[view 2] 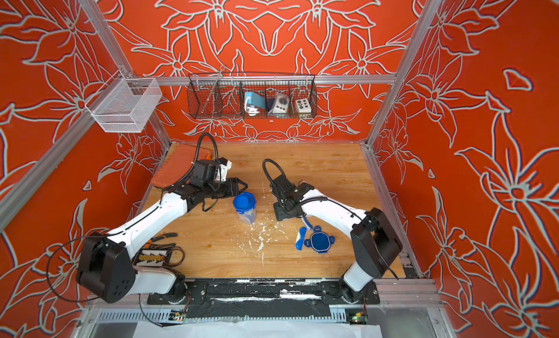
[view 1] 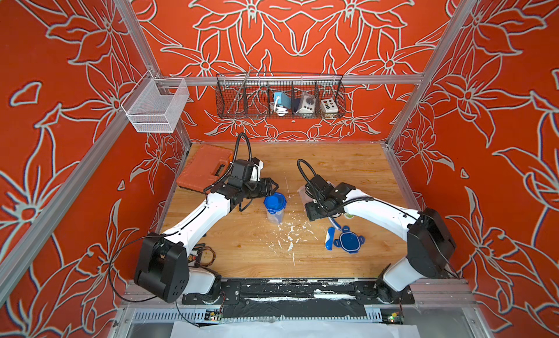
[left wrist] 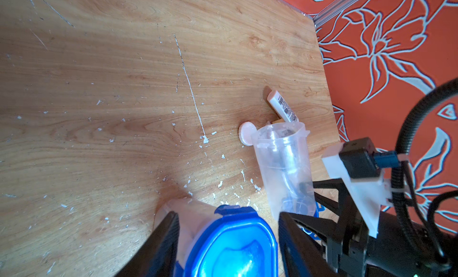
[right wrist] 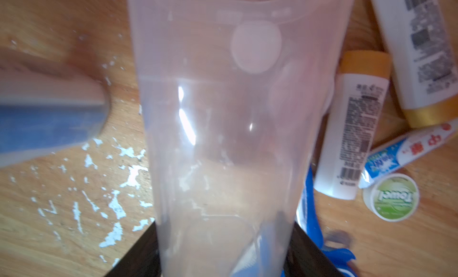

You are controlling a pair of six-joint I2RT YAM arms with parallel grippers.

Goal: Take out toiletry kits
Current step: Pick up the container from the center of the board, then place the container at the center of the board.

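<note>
Setting aside the emptied clear jar (right wrist: 223,114): the right gripper (right wrist: 223,238) clamps its base between both jaws, while near it the left gripper (left wrist: 228,218), partly closed, grips the blue-lidded jar (left wrist: 230,251). Just beside the emptied jar lie two gold-capped white bottles (right wrist: 418,52), a toothpaste tube (right wrist: 406,151) and a green-topped tin (right wrist: 390,197); park it clear of them.

One kit is out, spilled on the tabletop (right wrist: 49,226). Two white barcoded bottles lie flat side by side, pointing opposite ways: the smaller gold-capped bottle (right wrist: 352,129) and the bigger bottle (right wrist: 421,52). The blue-white toothpaste tube (right wrist: 406,149) lies below them, its end right against the round green-topped tin (right wrist: 391,197), which sits label up. A pale round disc (left wrist: 246,137) lies near the bottles, and the blue-white toothbrush (view 1: 329,238) is closer to the front.
</note>
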